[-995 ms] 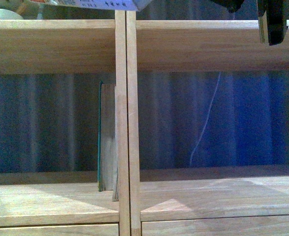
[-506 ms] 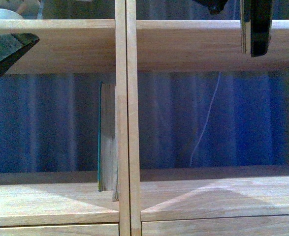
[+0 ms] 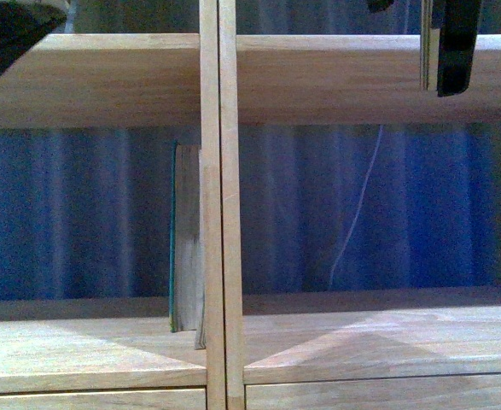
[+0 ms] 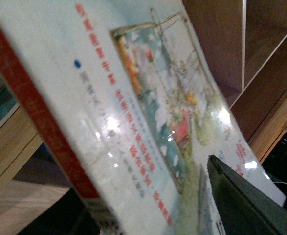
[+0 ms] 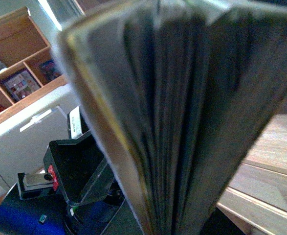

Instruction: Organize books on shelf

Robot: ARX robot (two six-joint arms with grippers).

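Left wrist view: left gripper (image 4: pixel 216 171) clamps the floppy paperback (image 4: pixel 133 107); right gripper's grip on the thick book (image 5: pixel 182 98) cannot be told. Pale shelf (image 3: pixel 105 81) ahead, blue curtain (image 3: pixel 79 213) behind.

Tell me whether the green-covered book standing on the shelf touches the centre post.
Touching. The front view shows the green-covered book standing upright with its side flush against the centre post, with no gap visible between them.
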